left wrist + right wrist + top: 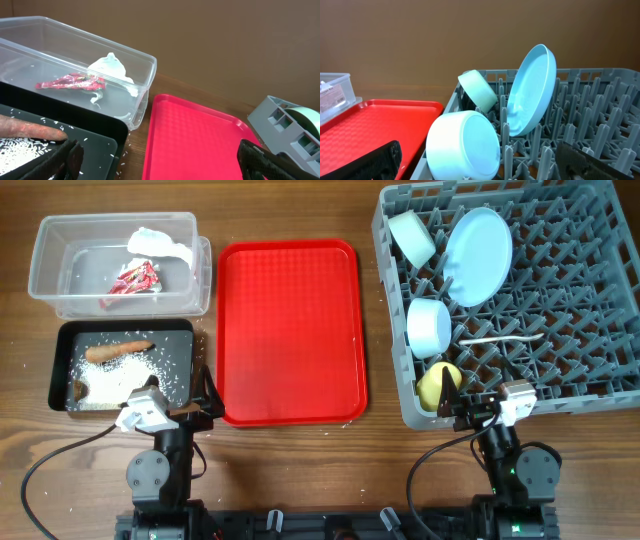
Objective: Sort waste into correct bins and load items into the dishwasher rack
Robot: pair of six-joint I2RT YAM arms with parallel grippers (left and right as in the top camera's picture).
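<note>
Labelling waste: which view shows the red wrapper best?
Left wrist: the red wrapper lies close and large in the clear tub. Overhead shows it small beside the tissue. Right wrist misses it.

Glossy clear plastic tub [70,275]; matte black tub [172,340]; finely textured red tray [290,330]; grey plastic rack [580,300]; wood-grain table [300,470]

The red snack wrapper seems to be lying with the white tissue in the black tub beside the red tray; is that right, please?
Not quite. The overhead view shows the red snack wrapper lying with the white tissue in the clear tub beside the red tray, not the black tub.
</note>
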